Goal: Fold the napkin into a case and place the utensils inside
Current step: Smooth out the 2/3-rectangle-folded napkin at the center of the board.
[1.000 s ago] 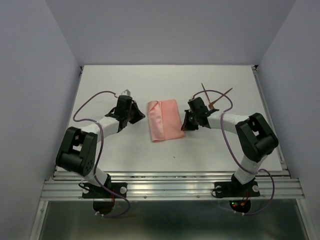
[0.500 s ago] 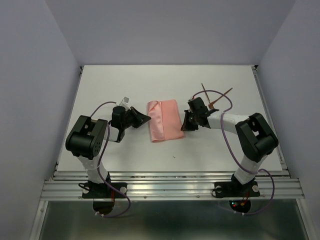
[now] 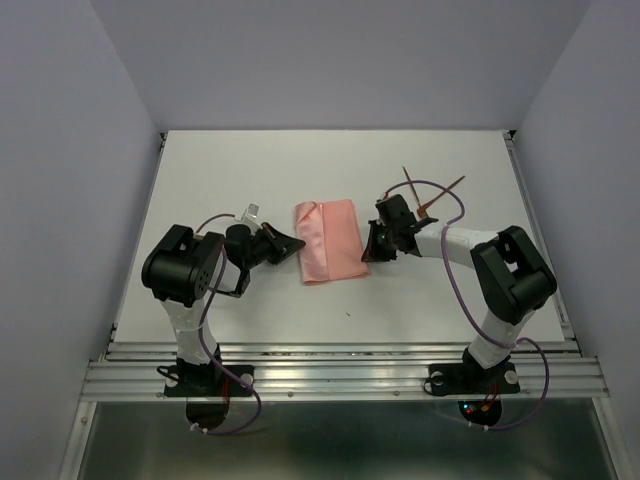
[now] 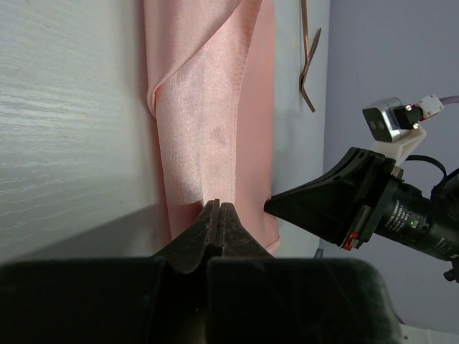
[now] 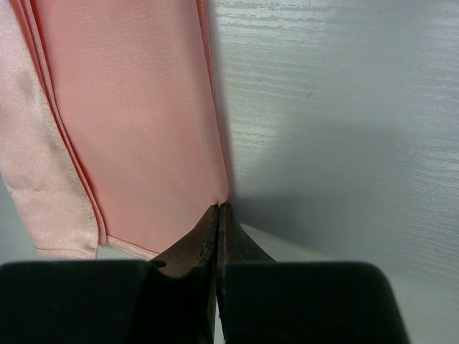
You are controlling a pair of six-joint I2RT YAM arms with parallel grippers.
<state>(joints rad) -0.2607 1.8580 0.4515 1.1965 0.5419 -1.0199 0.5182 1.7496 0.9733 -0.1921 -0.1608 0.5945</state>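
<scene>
left arm point(image 3: 185, 270): elbow moved forward and right | left fingers point(image 3: 290, 243): moved right, tips now at napkin point(image 3: 332, 240) edge

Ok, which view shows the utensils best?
Top external: both utensils lie in a V on the table, apart from the napkin. Left wrist catches both beyond the napkin; right wrist shows none.

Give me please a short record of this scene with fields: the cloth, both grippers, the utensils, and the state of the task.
napkin: folded into a flat oblong, lying between the two grippers
left gripper: shut, tip over the napkin's left part; whether it pinches cloth cannot be told
right gripper: shut, tip at the napkin's right edge
utensils: two thin sticks on the table, beyond the right arm, apart from the napkin
task state: utensils not yet inside
</scene>
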